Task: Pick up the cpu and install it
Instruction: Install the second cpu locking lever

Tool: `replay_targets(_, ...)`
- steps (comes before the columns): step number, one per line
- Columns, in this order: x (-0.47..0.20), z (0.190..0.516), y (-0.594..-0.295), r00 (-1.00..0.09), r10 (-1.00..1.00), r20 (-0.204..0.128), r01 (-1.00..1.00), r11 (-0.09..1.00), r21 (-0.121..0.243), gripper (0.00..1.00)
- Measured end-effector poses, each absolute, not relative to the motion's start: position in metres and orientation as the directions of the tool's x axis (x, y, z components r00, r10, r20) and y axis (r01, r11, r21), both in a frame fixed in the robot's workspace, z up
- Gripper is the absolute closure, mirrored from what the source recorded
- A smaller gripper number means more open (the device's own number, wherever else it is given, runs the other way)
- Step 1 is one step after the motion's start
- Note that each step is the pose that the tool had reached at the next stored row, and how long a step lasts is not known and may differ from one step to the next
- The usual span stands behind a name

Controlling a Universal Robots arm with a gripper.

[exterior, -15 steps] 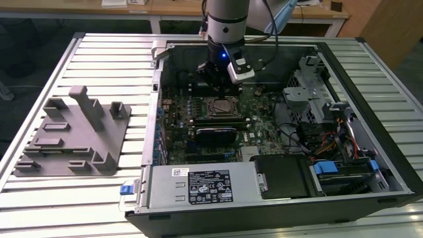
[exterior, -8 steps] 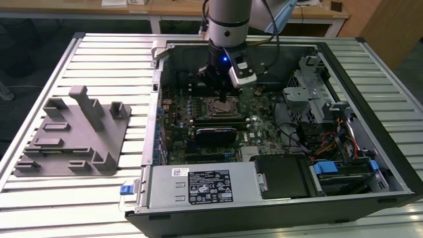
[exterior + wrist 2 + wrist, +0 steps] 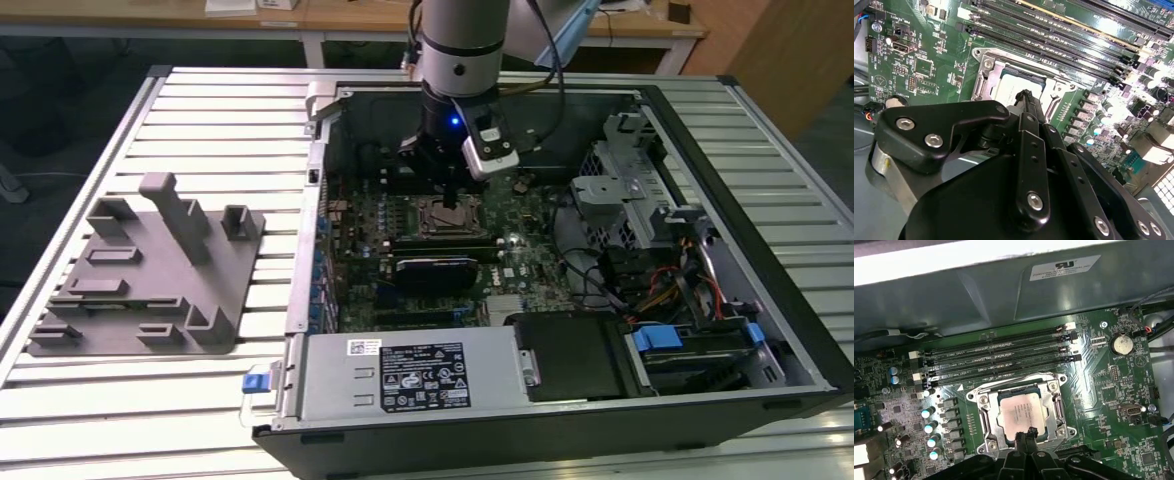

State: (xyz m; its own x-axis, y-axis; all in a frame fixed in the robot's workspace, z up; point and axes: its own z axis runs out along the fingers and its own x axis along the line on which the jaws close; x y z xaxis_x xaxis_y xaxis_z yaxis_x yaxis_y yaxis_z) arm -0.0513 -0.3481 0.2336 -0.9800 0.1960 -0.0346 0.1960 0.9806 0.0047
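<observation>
Down inside the open computer case [image 3: 561, 400], over the green motherboard [image 3: 1104, 390], my gripper [image 3: 1026, 436] hangs right above the socket [image 3: 1021, 415]. My fingers [image 3: 1026, 102] are pressed together with nothing between them, their tips at the chip's near edge; whether they touch it I cannot tell.

Seated flat in the socket's metal frame is the cpu [image 3: 1020, 412], its silvery top facing up. In the exterior view the socket sits at about 12 o'clock from the black heatsink block [image 3: 434, 270] below it.

Around the socket: four long black memory slots [image 3: 999, 360] run side by side at 12 o'clock of it in the first wrist view, just beside the frame. One column of four small silver-topped capacitors [image 3: 931, 427] stands at 9 o'clock. One round coin battery [image 3: 1121, 344] lies at 2 o'clock, well apart.

Beyond the slots the grey case wall [image 3: 1004, 295] rises close, so room is tight on that side. In the exterior view a drive cage [image 3: 641, 190] and a bundle of cables [image 3: 654, 280] crowd the 3 o'clock side. One grey plastic holder block [image 3: 147, 270] rests outside the case on the slatted table [image 3: 227, 110], at 9 o'clock, well apart.
</observation>
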Motion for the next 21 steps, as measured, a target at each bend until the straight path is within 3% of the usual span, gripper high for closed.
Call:
replay_targets(12,-0.051,0.236,-0.348,-0.980,0.196,-0.035,0.196,0.981,0.005,0.89)
replay_targets(21,-0.051,0.267,-0.348,-0.980,0.196,-0.035,0.196,0.981,0.005,0.89)
